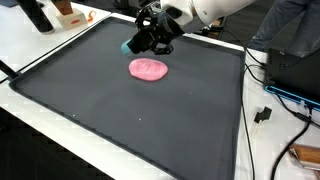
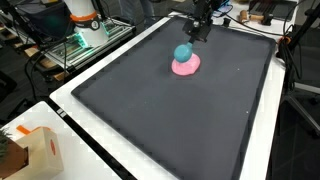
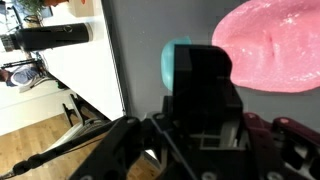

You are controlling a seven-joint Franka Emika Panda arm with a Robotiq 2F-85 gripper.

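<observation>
A flat pink blob (image 1: pixel 148 69) lies on the dark mat (image 1: pixel 120 120) toward its far side, and it also shows in the other exterior view (image 2: pixel 187 67) and at the wrist view's upper right (image 3: pixel 270 45). A teal ball (image 2: pixel 184 52) is held up clear of it; in the wrist view the ball (image 3: pixel 173 62) is half hidden behind my fingers. My gripper (image 1: pixel 143 44) hovers above the mat with the ball (image 1: pixel 127 46) in its grip. In the wrist view the fingers (image 3: pixel 200 60) are half open, with the ball between them.
The mat (image 2: pixel 150 130) covers a white table. A cardboard box (image 2: pixel 40 150) stands at one corner, and cables (image 1: pixel 265 112) with equipment lie beside the mat's edge. A white and orange machine (image 2: pixel 85 15) stands behind. Boxes (image 1: pixel 66 12) sit at a far corner.
</observation>
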